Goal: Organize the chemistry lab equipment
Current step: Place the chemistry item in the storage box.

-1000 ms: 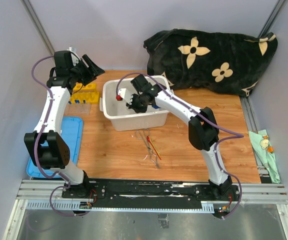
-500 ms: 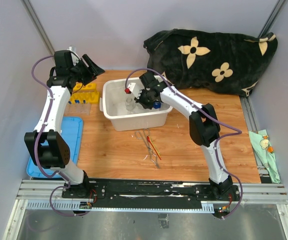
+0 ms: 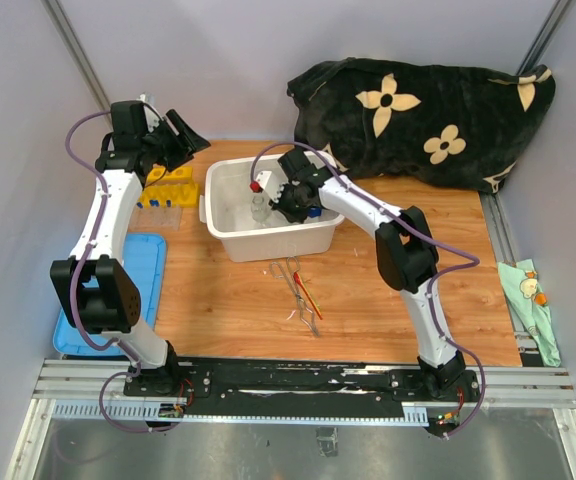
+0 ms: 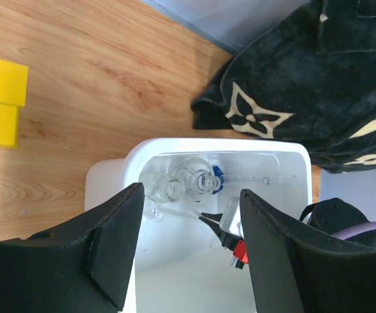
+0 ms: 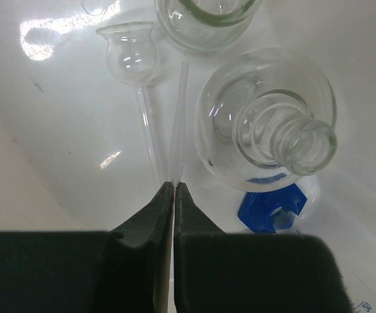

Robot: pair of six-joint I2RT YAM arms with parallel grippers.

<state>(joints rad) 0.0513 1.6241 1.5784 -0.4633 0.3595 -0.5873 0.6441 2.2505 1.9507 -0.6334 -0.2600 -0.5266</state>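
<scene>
The right pincer (image 5: 173, 190) is down inside the white bin (image 3: 230, 243) in the middle of the top view, and its two fingers are pressed fully together. A thin clear glass tube (image 5: 179, 124) runs upward from just at their tips; whether the tips nip it, I cannot tell. Right of this tube stands a round clear flask (image 5: 266, 127) with a ribbed neck. Below the flask in the frame lies a glass piece with a blue base (image 5: 271, 210). On the left lies a glass stem with a small bulb (image 5: 134, 57), and a beaker (image 5: 204, 14) is at the top edge.

The left pincer (image 4: 190, 192) hangs at the upper left of the top view, its fingers wide apart and holding nothing. The yellow rack (image 3: 168, 186) stands left of the bin. The metal tweezers (image 3: 293, 285) and a thin red-orange tool (image 3: 308, 297) lie on the wooden table (image 3: 418, 280) below the bin.
</scene>
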